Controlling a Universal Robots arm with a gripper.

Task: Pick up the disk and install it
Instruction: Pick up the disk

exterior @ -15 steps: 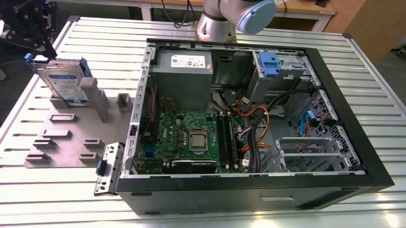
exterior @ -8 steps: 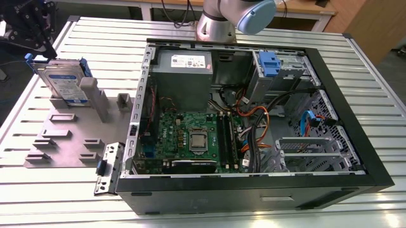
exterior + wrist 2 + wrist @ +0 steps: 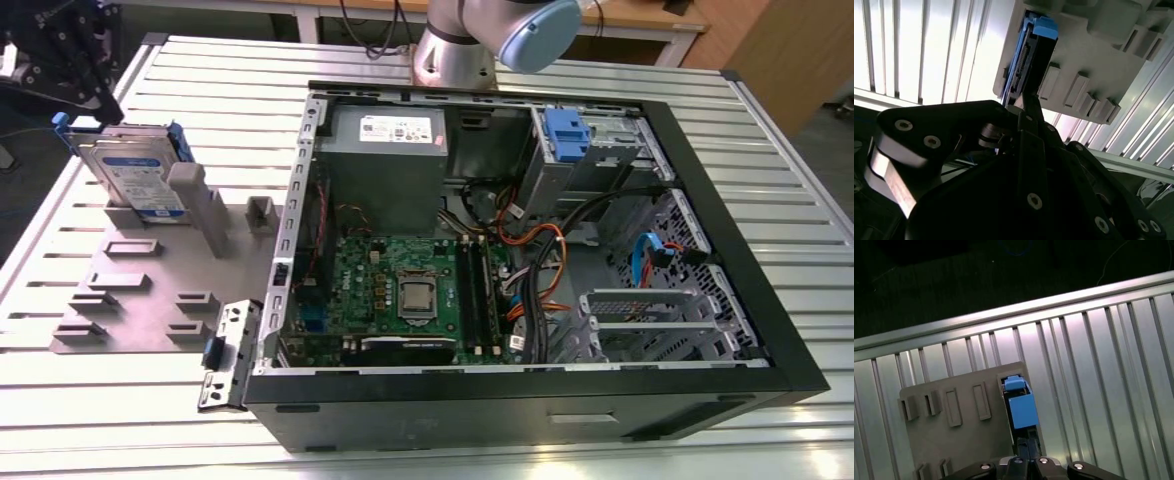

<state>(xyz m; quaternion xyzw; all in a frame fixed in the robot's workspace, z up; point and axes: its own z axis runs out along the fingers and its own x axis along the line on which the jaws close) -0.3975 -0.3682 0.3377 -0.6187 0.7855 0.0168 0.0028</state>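
Exterior view: disk (image 3: pixel 134 178) is not in the case (image 3: pixel 694 250) yet. It stands on edge in a slot of the grey fixture plate (image 3: pixel 134 290) on the ribbed desk (image 3: pixel 747 130), at the exterior view's left of the case. Label faces the camera, blue rail runs along the top edge, and a grey post (image 3: pixel 191 205) on the plate sits just beside it. Tool (image 3: pixel 74 85) hangs above the disk, off toward the exterior view's left and near the blue rail. Contact can't be judged from this angle. Second wrist view: the tool's tip sits right at the near edge of the disk, which is seen edge-on with its dark connector side and blue bracket end. First wrist view: same disk edge-on, blue bracket up, upright in the plate just beyond the tool. The tool is together; can't tell whether it's clamped on anything. Case lies on its side, open, with power supply (image 3: pixel 387 130), motherboard (image 3: pixel 400 290) and a blue tab (image 3: pixel 567 135) on a metal cage inside. Arm (image 3: pixel 467 50) stands behind the case.
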